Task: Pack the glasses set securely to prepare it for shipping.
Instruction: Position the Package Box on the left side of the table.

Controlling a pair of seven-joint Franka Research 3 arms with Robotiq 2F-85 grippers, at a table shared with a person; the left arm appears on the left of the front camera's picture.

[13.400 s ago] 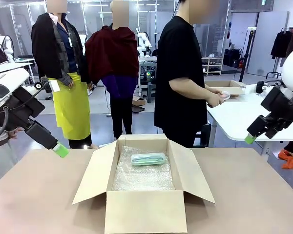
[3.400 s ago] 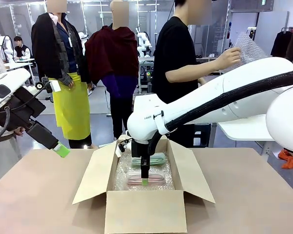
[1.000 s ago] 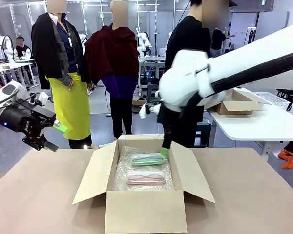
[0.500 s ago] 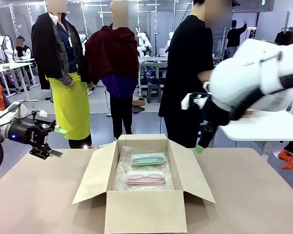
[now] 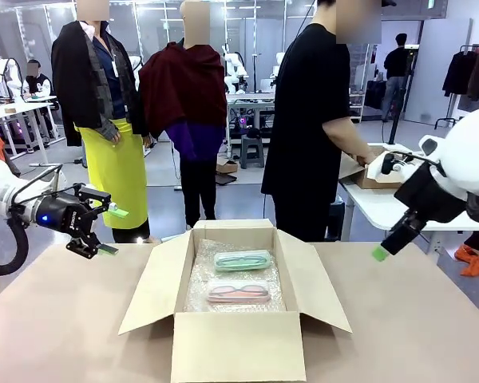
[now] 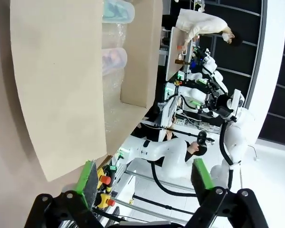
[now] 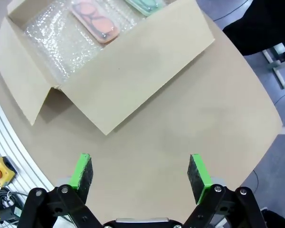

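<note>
An open cardboard box [image 5: 227,343] lined with bubble wrap [image 5: 198,287] stands mid-table. The glasses set lies inside: the mint-green case [image 5: 243,260] at the back and the pink case [image 5: 238,292] with reddish glasses in front of it. My left gripper [image 5: 112,231] hovers open, left of the box's left flap. Its wrist view looks past its fingertips [image 6: 89,183] over that flap to both cases [image 6: 115,56]. My right gripper [image 5: 381,253] hangs open and empty to the right of the box. Its wrist view takes in the pink case [image 7: 95,18], the mint-green case [image 7: 147,4] and bare table.
The box's four flaps are folded outward; the right flap [image 7: 137,71] slopes toward my right gripper. A person in a black shirt [image 5: 307,120] stands behind the box, turned to a white side table [image 5: 399,203] with a small carton. The brown tabletop [image 5: 415,319] is bare on both sides.
My right arm has swung from above the box, by the mint-green case, out to the right of the box. My left gripper has shifted slightly right toward the box. Both cases lie still.
</note>
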